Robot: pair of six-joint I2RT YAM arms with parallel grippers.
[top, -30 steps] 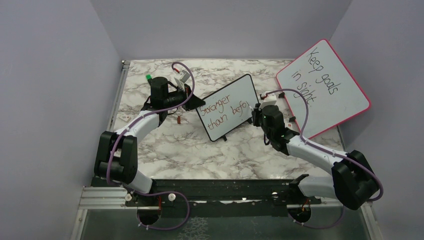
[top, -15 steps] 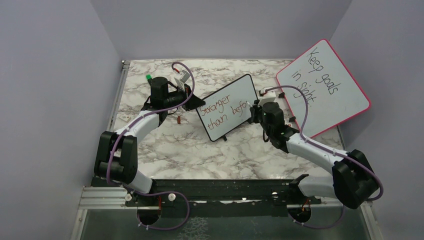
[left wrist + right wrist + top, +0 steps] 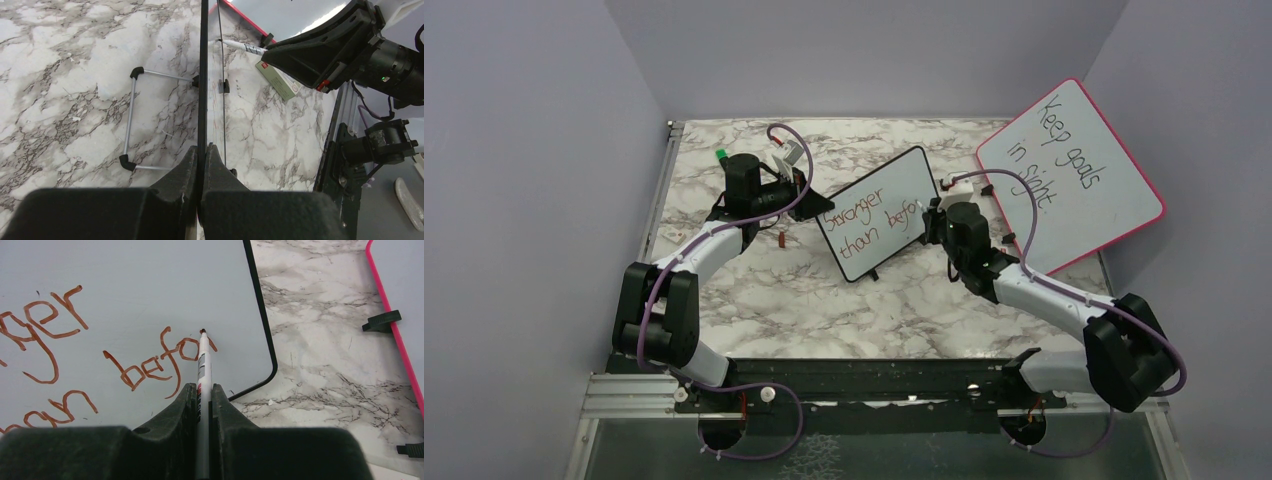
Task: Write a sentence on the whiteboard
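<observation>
"Two arms seen from above: what does each one have?"

"The left tool (image 3: 812,203) is closed on the left edge of the whiteboard (image 3: 904,180), which stands tilted on the marble worktop (image 3: 754,290). The right tool (image 3: 930,222) is at the board's right end, nearer the writing than the left one. A larger pink-framed board (image 3: 1119,205) leans beyond it, to the right."

"And the sentence?"

"The sentence (image 3: 871,222) runs in two reddish-brown lines along the board's long side: 'Stronger' over 'than befo'."

"From the left wrist?"

"The board is seen edge-on, its black frame pinched between the shut jaws. A wire stand (image 3: 131,120) props it on the side away from the writing. The right tool aims a pen (image 3: 242,47) at the written face."

"From the right wrist?"

"The jaws are shut tight on the pen's barrel. Its tip appears to touch the board just past the 'o' of 'befo', beside a short stroke. I judge the word unfinished. The missing letters must go rightward in this view, along the line of writing, toward the black frame. Only a narrow strip of bare white lies there. They would need to be small, or the tip may run onto the frame."
</observation>
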